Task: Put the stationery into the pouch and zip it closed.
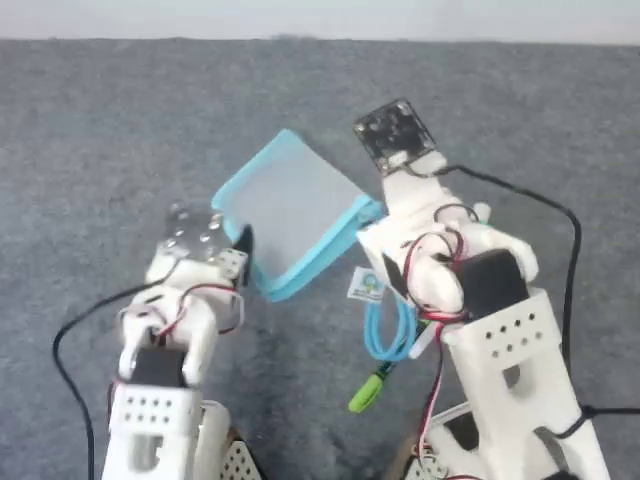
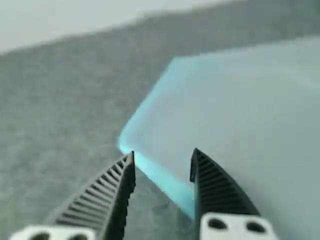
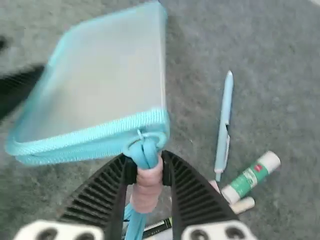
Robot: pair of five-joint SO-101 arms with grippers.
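Two tools flank the pouch [image 1: 290, 215] — the right tool [image 3: 146, 159] clamps its strap [image 3: 144, 147] at one corner, the left tool [image 2: 163, 154], jaws apart, straddles the opposite edge; the pen [image 3: 223, 125] lies nearer the right arm.

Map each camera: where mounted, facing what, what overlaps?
High view: fixed overhead, looking down on the table; both arms show, flanking the pouch.
Left wrist view: on the left arm, looking along its open left gripper at a pouch edge.
Right wrist view: on the right arm, looking along the right gripper clamping the pouch's strap.
Shared: all three see the pouch.
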